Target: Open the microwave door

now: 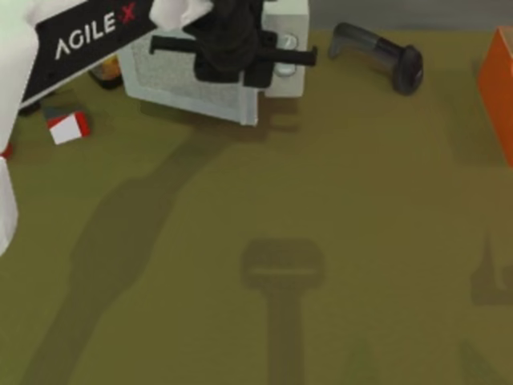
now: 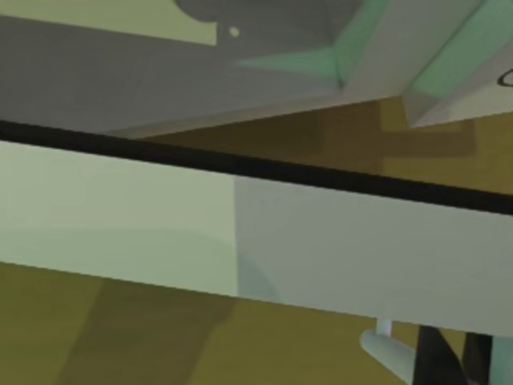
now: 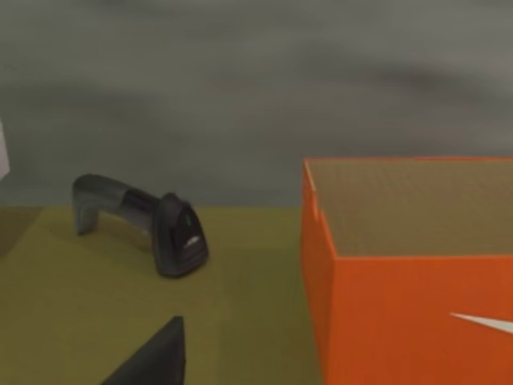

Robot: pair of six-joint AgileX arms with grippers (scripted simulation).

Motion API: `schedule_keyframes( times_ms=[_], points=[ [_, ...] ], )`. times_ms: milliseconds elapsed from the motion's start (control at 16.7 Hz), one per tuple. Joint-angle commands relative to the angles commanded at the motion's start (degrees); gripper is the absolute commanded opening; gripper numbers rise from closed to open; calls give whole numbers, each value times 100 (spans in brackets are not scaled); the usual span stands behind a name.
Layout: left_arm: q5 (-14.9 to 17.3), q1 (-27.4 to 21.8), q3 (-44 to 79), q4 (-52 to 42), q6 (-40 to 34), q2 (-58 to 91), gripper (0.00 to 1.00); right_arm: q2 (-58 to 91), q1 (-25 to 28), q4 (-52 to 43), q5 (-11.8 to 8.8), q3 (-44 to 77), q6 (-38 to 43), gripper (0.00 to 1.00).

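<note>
currently | left tool (image 1: 232,48) over microwave (image 1: 216,72), fingers unclear | orange box (image 3: 409,265) open-topped

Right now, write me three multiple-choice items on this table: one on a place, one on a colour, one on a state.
1. The left tool hangs:
A. over the boxy white microwave, by its flat door with the grey speckled mesh window
B. at the near middle of the top view
C. at the far right of the top view

2. The large cardboard box at the right is:
A. blue
B. orange
C. white

3. That box's top is:
A. open
B. shut with a lid
C. taped over

Answers:
1 A: the top view shows the left arm reaching across the microwave, with the tool above the door's edge.
2 B: its walls are orange in the top and right wrist views.
3 A: the right wrist view looks into its bare inside.
</note>
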Motion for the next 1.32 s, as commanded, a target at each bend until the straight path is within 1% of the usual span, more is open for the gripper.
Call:
schedule_keyframes(
  times_ms=[420, 540, 840, 1320],
  points=[
    [36, -37, -36, 9, -7, 11, 0, 0, 0, 0, 0, 0, 0, 100],
    [90, -4, -228, 90, 141, -113, 0, 0, 0, 0, 0, 0, 0, 100],
    [343, 113, -849, 395, 627, -548, 0, 0, 0, 0, 0, 0, 0, 100],
    [359, 120, -886, 412, 657, -571, 0, 0, 0, 0, 0, 0, 0, 100]
  ],
)
